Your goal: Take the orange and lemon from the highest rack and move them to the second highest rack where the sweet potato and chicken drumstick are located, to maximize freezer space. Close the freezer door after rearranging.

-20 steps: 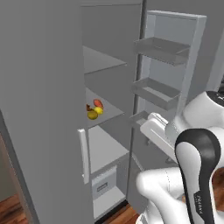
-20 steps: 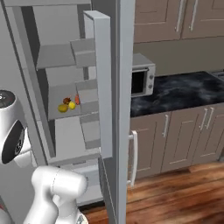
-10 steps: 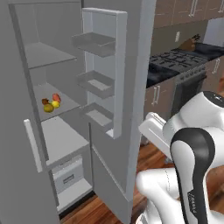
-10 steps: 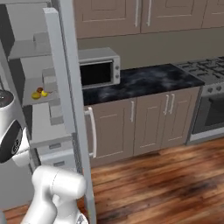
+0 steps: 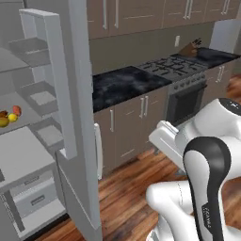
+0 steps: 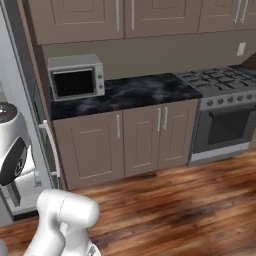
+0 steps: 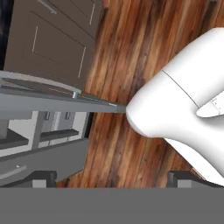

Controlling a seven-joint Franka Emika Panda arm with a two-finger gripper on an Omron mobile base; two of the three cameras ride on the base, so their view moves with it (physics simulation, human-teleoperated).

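The freezer door (image 5: 81, 117) stands wide open, seen almost edge-on, with its white bar handle (image 5: 99, 151) facing the kitchen. At the far left of the left base view the orange (image 5: 4, 122), the lemon (image 5: 12, 117), the reddish sweet potato (image 5: 17, 110) and the dark chicken drumstick (image 5: 4, 114) lie close together on the second highest rack (image 5: 29, 113). Above them is the highest rack (image 5: 5, 61). My gripper (image 7: 113, 178) is open and holds nothing. It points down at the wood floor, with the door's top edge (image 7: 52, 105) to its left.
Door bins (image 5: 42, 99) line the inside of the open door, and a drawer (image 5: 33, 200) sits low in the freezer. A microwave (image 6: 75, 77) stands on the dark counter (image 6: 135, 92); a stove (image 6: 220, 82) is to the right. Wood floor (image 6: 175, 200) lies open ahead.
The base has swung to the right, so the freezer interior has slid to the left edge and the counter and stove have come into view. The food has not shifted. The gripper stays open.
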